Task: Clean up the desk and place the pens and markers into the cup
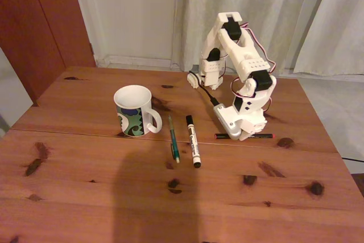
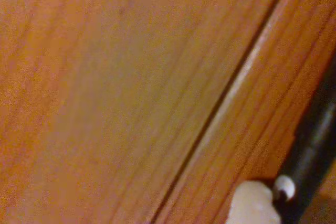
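Observation:
On the desk (image 1: 85, 197) stands the cup (image 1: 135, 112), a white mug with a green and blue pattern, its handle turned right. Just right of it lie a teal-green pen (image 1: 173, 139) and a white marker with a black cap (image 1: 193, 140), side by side. A thin black pen with a red tip (image 1: 263, 135) lies crosswise further right. My gripper (image 1: 242, 134) is lowered onto the middle of that pen and hides it there; its jaws cannot be made out. The wrist view is close on the desk (image 2: 105, 103), with a white fingertip (image 2: 252, 205) beside a dark bar (image 2: 315, 145).
The arm's base (image 1: 211, 72) stands at the desk's far edge before white curtains. A seam crosses the tabletop (image 1: 68, 132) in front of the cup. A shadow falls over the near middle of the desk. A dark wooden panel stands at the back left.

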Tool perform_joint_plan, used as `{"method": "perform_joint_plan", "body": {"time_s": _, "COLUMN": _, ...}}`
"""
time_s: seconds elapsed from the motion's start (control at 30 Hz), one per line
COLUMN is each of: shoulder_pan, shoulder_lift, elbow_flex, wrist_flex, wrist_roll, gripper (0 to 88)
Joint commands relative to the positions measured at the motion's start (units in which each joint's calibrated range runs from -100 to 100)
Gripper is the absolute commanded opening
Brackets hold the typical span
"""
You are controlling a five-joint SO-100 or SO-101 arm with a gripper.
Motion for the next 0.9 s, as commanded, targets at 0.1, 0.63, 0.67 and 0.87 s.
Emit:
{"method": "perform_joint_plan", "body": {"time_s": 0.1, "shoulder_pan": 1.7, "shoulder_lift": -0.5, "elbow_flex": 0.1, "wrist_flex": 1.1, "wrist_roll": 1.2, "gripper": 0.8}}
{"method": "perform_joint_plan", "body": {"time_s": 0.63, "shoulder_pan": 5.6, "shoulder_lift": -11.1, "elbow_flex": -2.3, "wrist_flex": 0.3, "wrist_roll": 2.2, "gripper": 0.9}}
{"method": "perform_joint_plan", "body": {"time_s": 0.67, "shoulder_pan": 6.0, "shoulder_lift": -13.6, "elbow_flex": -2.3, "wrist_flex": 0.2, "wrist_roll": 2.2, "gripper": 0.9}}
{"method": "perform_joint_plan", "body": {"time_s": 0.87, "shoulder_pan": 9.2, "shoulder_lift": -23.9, "elbow_flex": -2.1, "wrist_flex": -4.3, "wrist_roll": 2.8, "gripper": 0.9}}
